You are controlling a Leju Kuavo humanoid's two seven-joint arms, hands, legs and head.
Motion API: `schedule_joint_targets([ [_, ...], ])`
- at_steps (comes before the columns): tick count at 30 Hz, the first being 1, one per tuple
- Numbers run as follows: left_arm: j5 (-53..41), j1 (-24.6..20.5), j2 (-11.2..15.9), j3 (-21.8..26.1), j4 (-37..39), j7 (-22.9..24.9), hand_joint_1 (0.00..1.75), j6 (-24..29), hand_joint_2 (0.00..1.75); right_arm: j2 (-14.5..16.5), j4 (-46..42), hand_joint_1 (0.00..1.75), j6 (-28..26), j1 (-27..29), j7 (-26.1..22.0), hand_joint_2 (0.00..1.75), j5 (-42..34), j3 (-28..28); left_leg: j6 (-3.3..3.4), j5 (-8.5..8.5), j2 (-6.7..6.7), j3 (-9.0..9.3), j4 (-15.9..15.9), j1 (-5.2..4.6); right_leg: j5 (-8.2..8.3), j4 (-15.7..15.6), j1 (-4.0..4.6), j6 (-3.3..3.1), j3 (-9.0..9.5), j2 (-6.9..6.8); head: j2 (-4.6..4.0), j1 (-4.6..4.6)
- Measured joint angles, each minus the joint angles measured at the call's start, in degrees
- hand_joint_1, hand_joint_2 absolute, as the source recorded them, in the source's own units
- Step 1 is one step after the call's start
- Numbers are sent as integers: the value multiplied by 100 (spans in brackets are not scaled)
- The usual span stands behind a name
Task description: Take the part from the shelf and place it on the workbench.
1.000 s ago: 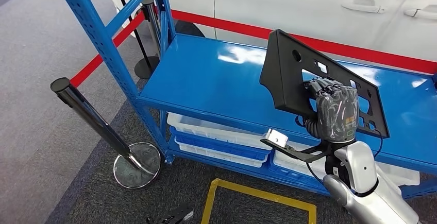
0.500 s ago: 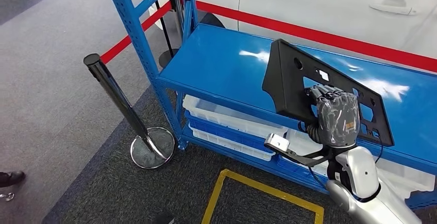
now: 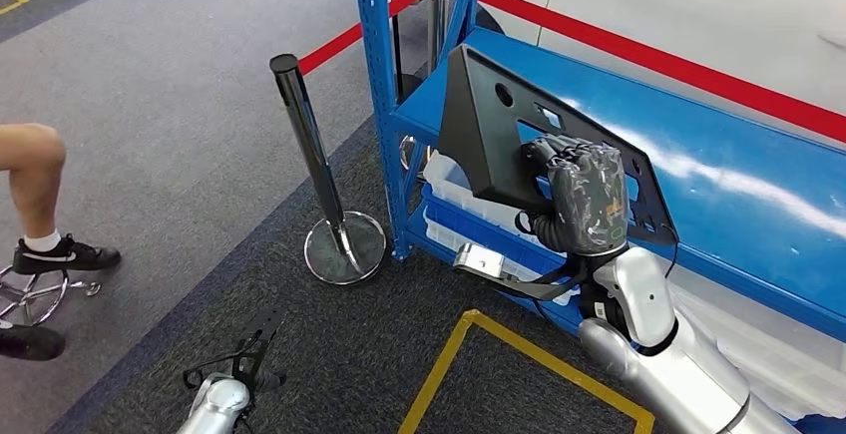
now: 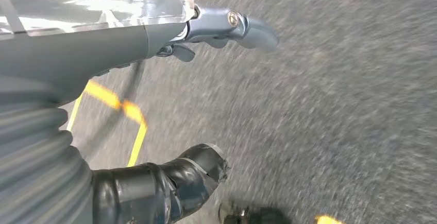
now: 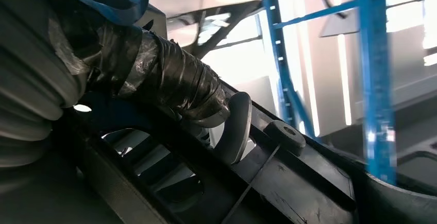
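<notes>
Part (image 3: 489, 140) gripped upright; right hand (image 3: 584, 195) fingers (image 3: 559, 151) through cutout.

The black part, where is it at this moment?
In the head view, the black part is held up by the right hand, tilted, in front of the blue shelf, to the right of the chrome post.

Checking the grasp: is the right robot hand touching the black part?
Touching. In the head view the right robot hand grips the black part, lifted above the blue shelf.
</notes>
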Motion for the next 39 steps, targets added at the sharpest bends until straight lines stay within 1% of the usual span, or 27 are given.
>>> schedule_joint_targets([
  [2, -4, -166, -83, 173, 280, -2, 0, -2, 175, 66, 42, 175, -3, -90, 17, 175, -4, 95, -58, 75, -119, -174, 122, 13, -9, -645, 7, -37, 392, 194, 0, -4],
  [3, -5, -210, -117, 229, 389, -5, 0, -2, 175, 89, 59, 175, -4, -125, 24, 175, -7, 131, -95, 121, -171, -228, 145, 26, -65, -790, 24, -54, 457, 247, 0, -4],
  [5, -8, -255, -157, 318, 570, -11, 0, 2, 175, 135, 93, 175, -5, -172, 32, 175, -10, 192, -177, 241, -282, -291, 121, 42, -17, -855, 43, -93, 445, 183, 0, -2],
  [6, -8, -266, -173, 353, 645, -10, 0, 3, 175, 159, 112, 175, -4, -197, 34, 175, -10, 218, -210, 239, -260, -326, 124, 41, 42, -889, 33, -128, 421, 121, 0, -3],
  [7, 6, -279, -180, 385, 706, -9, 0, 7, 175, 182, 130, 175, -3, -218, 43, 175, -2, 240, -242, 139, -169, -380, 199, 45, 115, -919, 18, -180, 381, 57, 0, -20],
  [9, 165, -306, -190, 482, 795, -8, 0, 27, 175, 210, 152, 175, 1, -241, 106, 175, 59, 271, -304, -329, 123, -544, 659, 86, 252, -961, 2, -254, 276, -85, 0, -51],
  [11, 464, -261, -182, 706, 870, -83, 0, 1, 175, 174, 154, 175, -12, -211, 183, 175, 119, 275, -390, -742, 270, -688, 1351, 171, 353, -963, 2, -258, 155, -230, 0, -67],
  [12, 583, -204, -168, 839, 907, -142, 0, -35, 175, 142, 153, 175, -29, -179, 197, 175, 122, 270, -436, -779, 300, -696, 1599, 217, 397, -959, -3, -242, 95, -304, 0, -68],
  [14, 695, -87, -123, 1064, 976, -221, 0, -115, 175, 76, 155, 175, -67, -120, 164, 175, 89, 255, -529, -530, 353, -469, 1598, 306, 478, -931, -25, -187, -40, -442, 0, -68],
  [15, 727, -61, -101, 1147, 1002, -216, 0, -138, 175, 56, 154, 175, -81, -108, 140, 175, 76, 248, -571, -399, 428, -228, 1348, 339, 513, -904, -34, -153, -106, -506, 0, -71],
  [16, 757, -69, -85, 1220, 1026, -181, 0, -151, 175, 42, 150, 175, -88, -106, 116, 175, 62, 242, -612, -377, 559, 69, 980, 342, 542, -874, -37, -116, -167, -572, 0, -80],
  [18, 830, -172, -48, 1367, 1076, -35, 0, -134, 175, 35, 143, 175, -88, -135, 66, 175, 9, 234, -588, -509, 759, 477, 343, 295, 601, -842, -20, -32, -225, -715, 0, -84],
  [20, 919, -278, -14, 1551, 1158, 157, 0, -73, 175, 55, 147, 175, -77, -162, 18, 175, -62, 245, -458, -548, 722, 502, 128, 224, 689, -878, -20, 63, -231, -873, 0, -79],
  [21, 953, -287, -3, 1641, 1199, 212, 0, -42, 175, 67, 152, 175, -62, -160, 23, 175, -66, 257, -384, -490, 669, 463, 101, 215, 704, -889, -39, 108, -234, -893, 0, -78],
  [22, 983, -262, 15, 1724, 1233, 205, 0, -28, 175, 62, 152, 175, -45, -132, 68, 175, -31, 262, -312, -427, 609, 426, 74, 208, 630, -855, -62, 138, -253, -808, 0, -76],
  [23, 1003, -207, 42, 1795, 1255, 128, 0, -44, 175, 29, 133, 175, -37, -75, 134, 175, 30, 251, -241, -362, 566, 386, 45, 207, 459, -724, -77, 150, -295, -655, 0, -73],
  [25, 1032, -33, 116, 1926, 1293, -137, 0, -149, 175, -155, 45, 175, -67, 138, 255, 175, 149, 142, -132, -243, 448, 272, 26, 186, -115, -106, -59, 118, -461, -276, 0, -63],
  [26, 1030, 60, 150, 1984, 1313, -245, 0, -204, 175, -271, -7, 175, -97, 259, 273, 175, 172, 57, -96, -191, 374, 202, 32, 162, -363, 274, -30, 88, -547, -178, 0, -60],
  [27, 1017, 153, 182, 2037, 1337, -311, 0, -247, 175, -384, -50, 175, -121, 376, 275, 175, 184, -35, -74, -137, 286, 125, 43, 133, -504, 569, 8, 56, -587, -127, 0, -57],
  [28, 992, 232, 209, 2077, 1358, -332, 0, -272, 175, -480, -82, 175, -134, 471, 268, 175, 196, -113, -63, -84, 201, 47, 59, 105, -515, 676, 44, 17, -547, -103, 0, -57],
  [29, 956, 292, 233, 2109, 1377, -312, 0, -284, 175, -549, -121, 175, -134, 547, 255, 175, 211, -172, -58, -33, 122, -30, 75, 82, -417, 570, 79, -29, -408, -89, 0, -57],
  [31, 880, 357, 267, 2155, 1404, -237, 0, -298, 175, -649, -221, 175, -124, 645, 212, 175, 237, -258, -64, 70, -16, -169, 110, 53, -176, -138, 139, -147, 95, 58, 0, -60],
  [33, 804, 368, 294, 2182, 1420, -173, 0, -322, 175, -703, -335, 175, -110, 692, 167, 175, 243, -326, -95, 175, -129, -263, 131, 40, -78, -745, 166, -217, 466, 278, 1, -60],
  [34, 774, 371, 309, 2187, 1427, -155, 0, -336, 175, -723, -373, 175, -104, 704, 150, 175, 243, -353, -121, 230, -184, -290, 128, 45, -81, -871, 179, -232, 524, 345, 1, -51],
  [36, 741, 391, 346, 2190, 1447, -136, 0, -351, 175, -741, -418, 175, -94, 724, 133, 175, 243, -383, -188, 346, -308, -322, 87, 51, 16, -922, 176, -243, 498, 246, 1, -24],
  [37, 734, 405, 355, 2192, 1458, -130, 0, -354, 175, -742, -427, 175, -91, 727, 131, 175, 243, -390, -217, 324, -285, -356, 102, 47, 74, -953, 163, -271, 477, 172, 1, -25],
  [39, 726, 420, 381, 2194, 1472, -120, 0, -352, 175, -743, -460, 175, -85, 734, 129, 175, 243, -396, -277, -29, -49, -482, 390, 53, 215, -1013, 125, -337, 389, 9, 0, -45],
])
